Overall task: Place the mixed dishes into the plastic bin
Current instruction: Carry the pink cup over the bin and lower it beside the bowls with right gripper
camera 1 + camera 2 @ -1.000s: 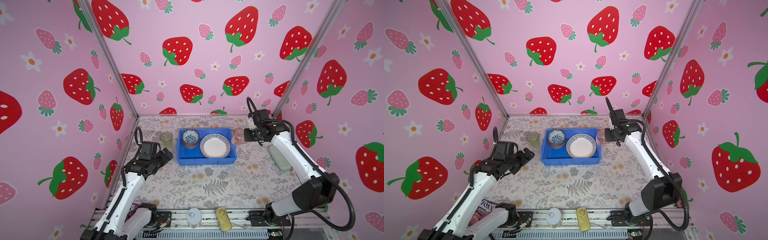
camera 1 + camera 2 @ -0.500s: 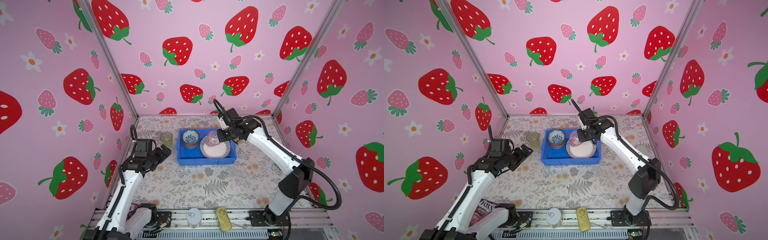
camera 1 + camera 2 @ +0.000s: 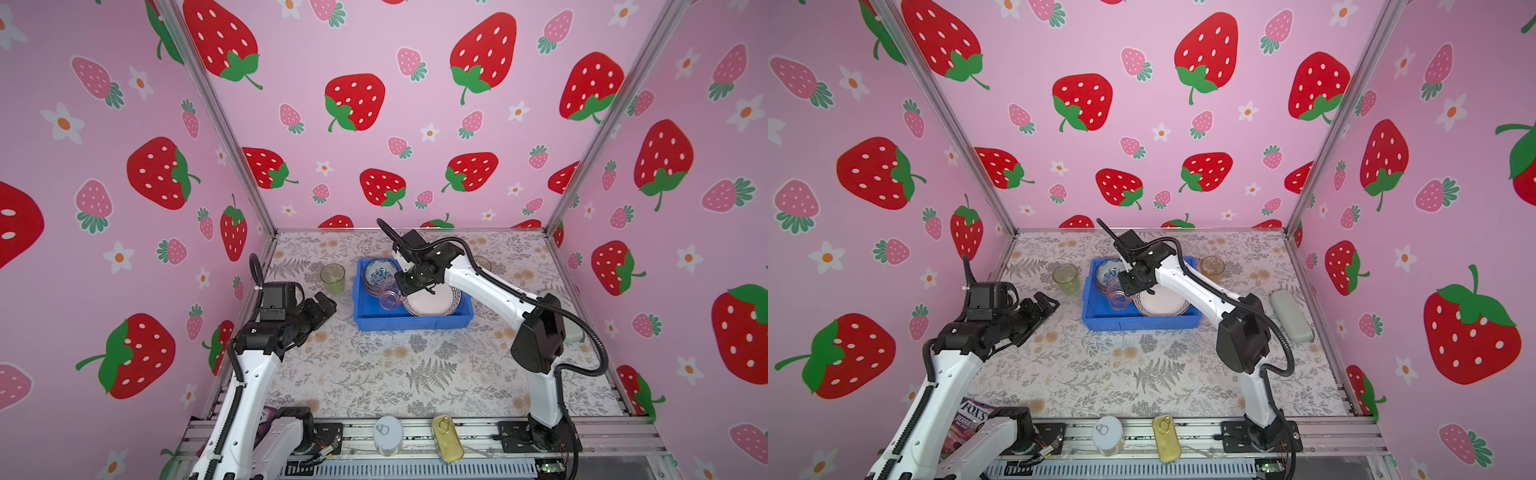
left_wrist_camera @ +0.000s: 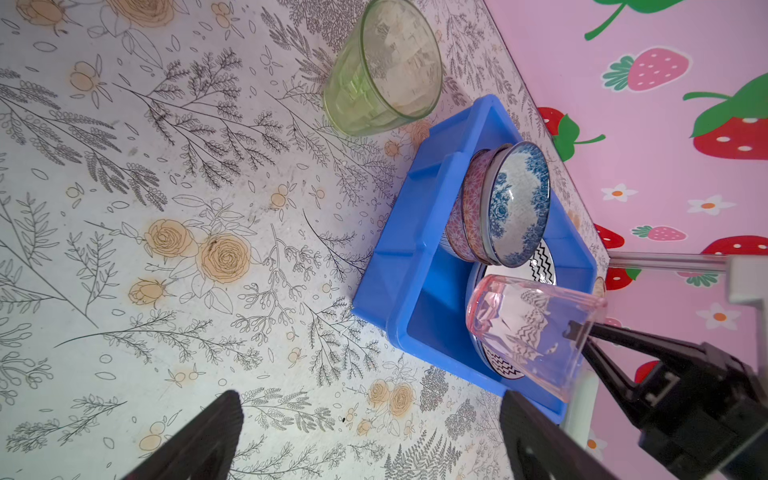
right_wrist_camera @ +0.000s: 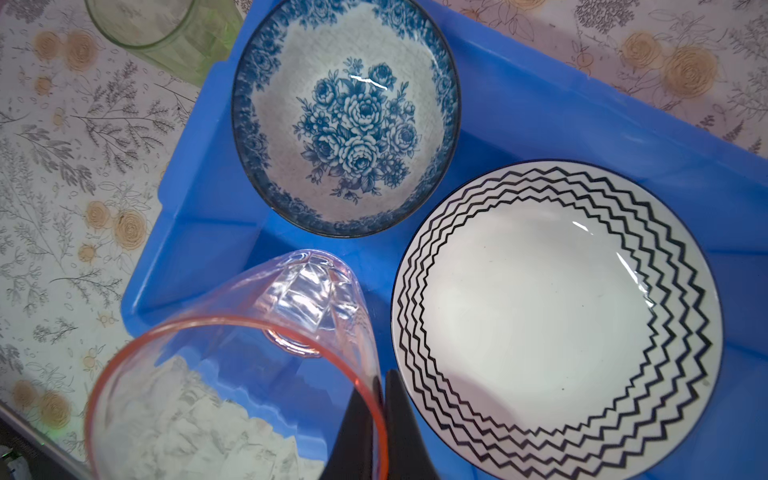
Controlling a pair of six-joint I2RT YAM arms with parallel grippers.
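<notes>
The right pincer (image 5: 382,388) pinches the pink cup (image 5: 232,353) by its rim, so it hangs tilted over the bin's (image 5: 540,124) free corner beside the bowls (image 5: 345,124). The left pincer (image 4: 372,401) gapes empty near the green cup (image 4: 382,70), probably next.

Stretches the right arm (image 3: 494,293) forward and in toward the middle, elbow bent, wrist tipped downward. Pinches the right gripper (image 5: 380,388) tight on the rim of the pink tumbler (image 4: 528,332), one finger inside and one outside, holding it tilted. Holds the left arm (image 3: 253,374) bent low at the left side, forearm aimed inward. Spreads the left gripper (image 3: 327,305) wide, empty.
</notes>
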